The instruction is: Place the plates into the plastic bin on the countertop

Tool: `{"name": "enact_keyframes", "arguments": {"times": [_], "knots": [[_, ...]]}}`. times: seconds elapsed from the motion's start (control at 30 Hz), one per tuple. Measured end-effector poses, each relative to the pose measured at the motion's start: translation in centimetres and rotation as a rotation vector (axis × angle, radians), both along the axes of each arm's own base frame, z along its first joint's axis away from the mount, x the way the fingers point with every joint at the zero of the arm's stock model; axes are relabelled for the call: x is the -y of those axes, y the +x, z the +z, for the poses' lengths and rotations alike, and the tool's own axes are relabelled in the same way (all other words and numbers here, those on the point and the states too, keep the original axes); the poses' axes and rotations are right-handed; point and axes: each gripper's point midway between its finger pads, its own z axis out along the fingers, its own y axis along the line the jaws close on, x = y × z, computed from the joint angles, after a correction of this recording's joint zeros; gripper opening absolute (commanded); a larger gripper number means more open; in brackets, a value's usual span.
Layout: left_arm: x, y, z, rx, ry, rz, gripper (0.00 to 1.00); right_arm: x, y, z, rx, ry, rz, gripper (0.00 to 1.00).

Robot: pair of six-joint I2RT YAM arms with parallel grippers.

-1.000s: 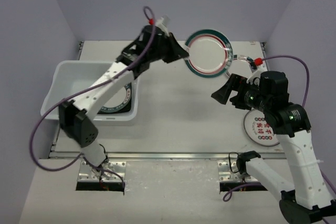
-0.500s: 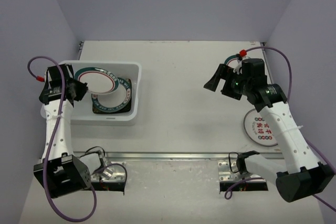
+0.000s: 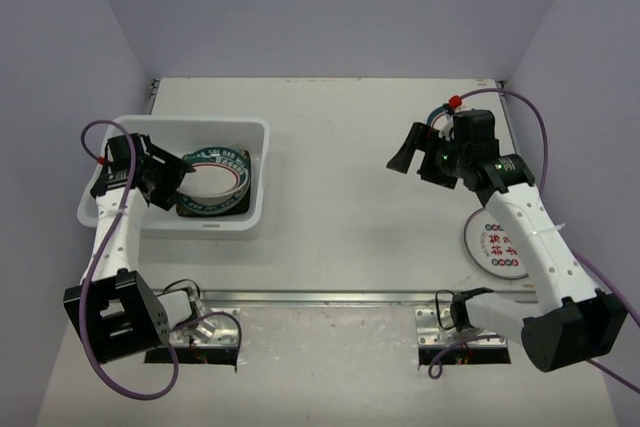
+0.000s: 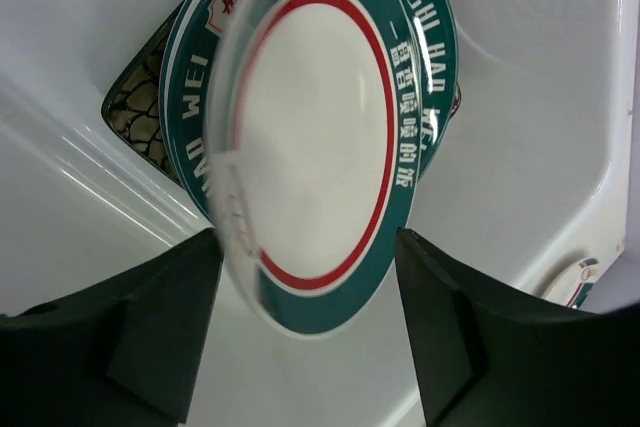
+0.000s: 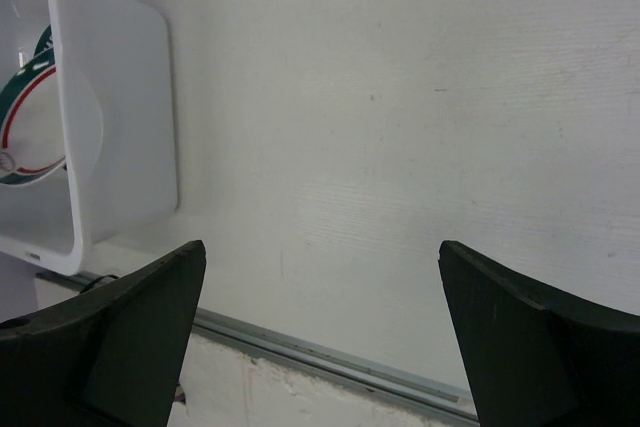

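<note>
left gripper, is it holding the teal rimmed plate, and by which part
Nothing looks held: the left gripper has its jaws apart, and the teal-rimmed plate lies loose on the stack in the plastic bin.

A robot test cell in a lab: bare pale-violet partition walls point(image 3: 330, 7) rise beyond the left gripper point(image 3: 172, 175) and right gripper point(image 3: 403, 152), boxing in an off-white countertop point(image 3: 340, 207). Along its near edge runs a bolted metal rail point(image 3: 320, 297) (purple cables point(image 3: 500, 91) loop loose).

Right tool point(image 5: 318, 252) hung over the off-white counter point(image 5: 400, 97), its black fingers point(image 5: 110, 347) set wide apart, white plastic bin point(image 5: 130, 117) at the left, teal-and-red-rimmed plate point(image 5: 22, 132) inside it, metal rail point(image 5: 330, 355) along the counter's near edge.
</note>
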Motion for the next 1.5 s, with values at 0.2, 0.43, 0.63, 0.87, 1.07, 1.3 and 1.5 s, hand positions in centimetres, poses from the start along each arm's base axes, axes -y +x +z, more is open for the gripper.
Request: {"name": "enact_keyframes", "arguments": {"times": [0.2, 0.43, 0.63, 0.87, 1.07, 1.3, 1.5], "knots": [[0.5, -0.3, -0.5, -0.025, -0.011, -0.037, 1.0, 0.4, 0.4, -0.5, -0.006, -0.022, -0.011, 0.99], [0.8, -1.8, -1.9, -0.122, 0.008, -0.081, 1.0, 1.7, 2.5, -3.8, -0.134, -0.091, -0.08, 0.99], [1.4, -1.8, -1.9, -0.111, 0.003, -0.147, 1.0, 2.0, 5.4, -5.2, -0.216, -0.121, -0.128, 0.99], [3.4, -1.3, 0.6, -0.061, -0.029, -0.287, 1.0, 3.4, 7.5, -6.7, -0.291, -0.091, -0.26, 0.99], [5.2, 0.3, 5.8, 0.076, -0.007, -0.44, 1.0, 6.4, 9.1, -9.3, -0.383, -0.028, -0.444, 0.94], [9.8, -0.6, 10.5, 0.233, 0.054, -0.629, 1.0, 12.1, 12.7, -14.0, -0.401, 0.098, -0.707, 0.88], [10.4, -2.5, 9.5, 0.228, 0.038, -0.66, 1.0, 13.4, 15.0, -16.1, -0.3, 0.238, -0.858, 0.88]]}}
